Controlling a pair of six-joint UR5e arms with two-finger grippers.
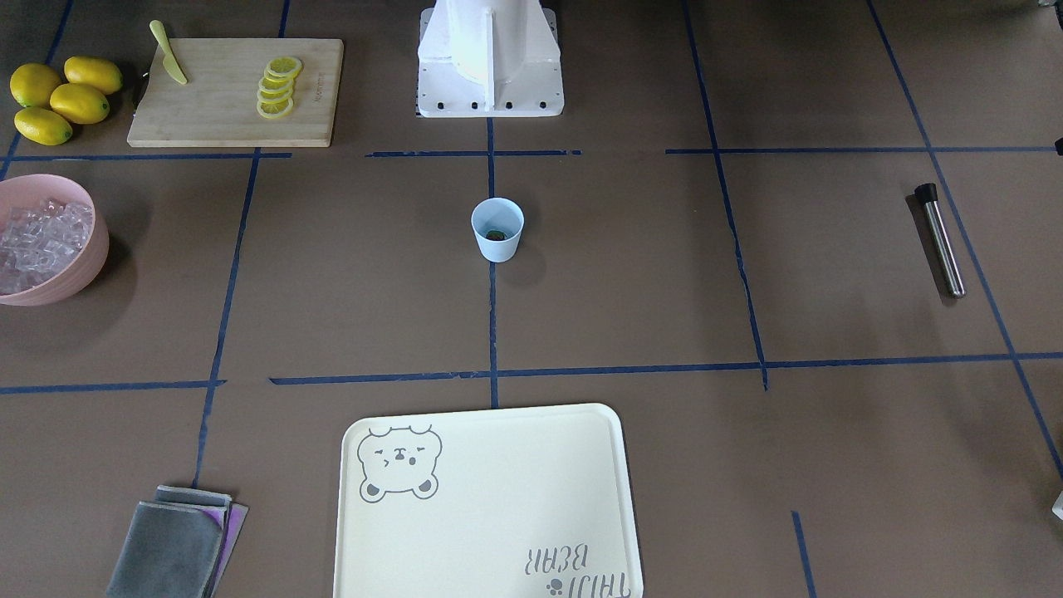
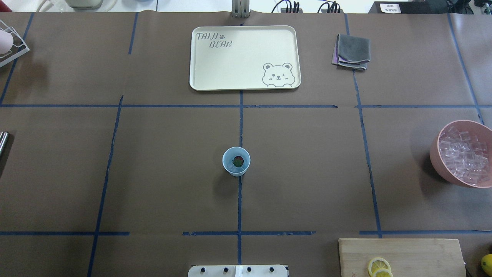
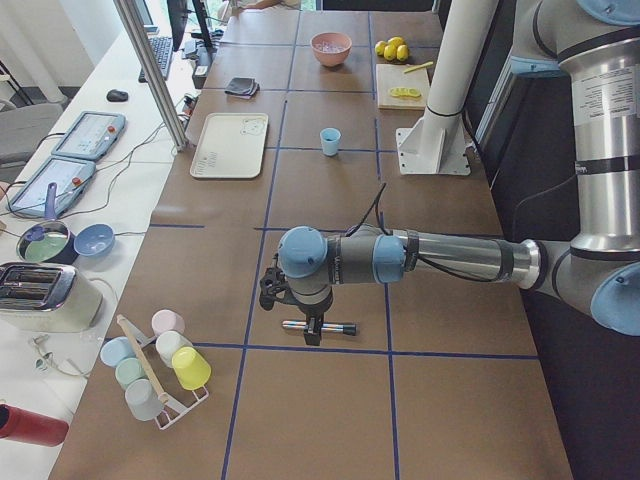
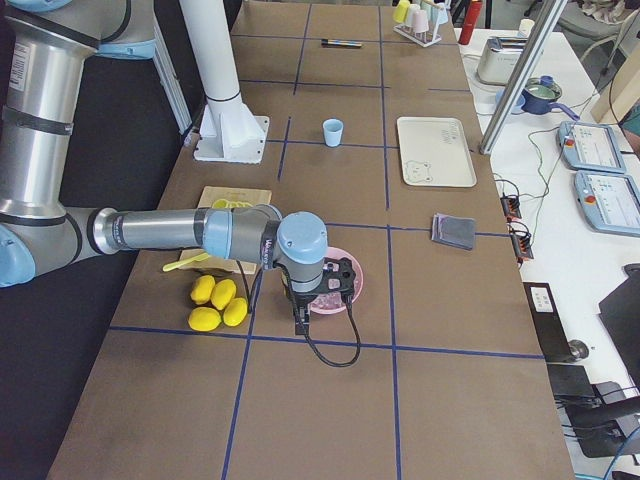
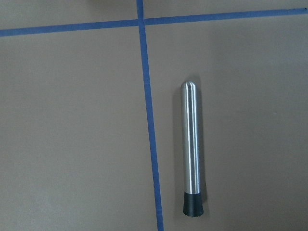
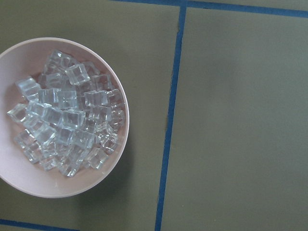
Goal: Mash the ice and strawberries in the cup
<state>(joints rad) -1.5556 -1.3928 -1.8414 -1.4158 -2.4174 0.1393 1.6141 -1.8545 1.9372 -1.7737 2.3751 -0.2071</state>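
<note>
Overhead, the metal masher [image 5: 191, 149] sits at 9 o'clock of the cup [image 2: 236, 161]. Probably slick and stiff, so I'd grab mid-shaft. Left gripper [image 3: 311, 335], right gripper [image 4: 298, 321]: they're both open.

In cup [image 2: 235, 172], strawberry [image 2: 238, 161] is just a tiny red-green blob. Well away from cup, left gripper [image 3: 312, 336] and right gripper [image 4: 297, 326] show in side views only, jaws open. pink bowl [image 1: 83, 266], well apart from cup, clipped by frame edge.

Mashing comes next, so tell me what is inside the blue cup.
One strawberry lies at the bottom of the cup; nothing else shows. Anything beneath it is hidden.
</note>
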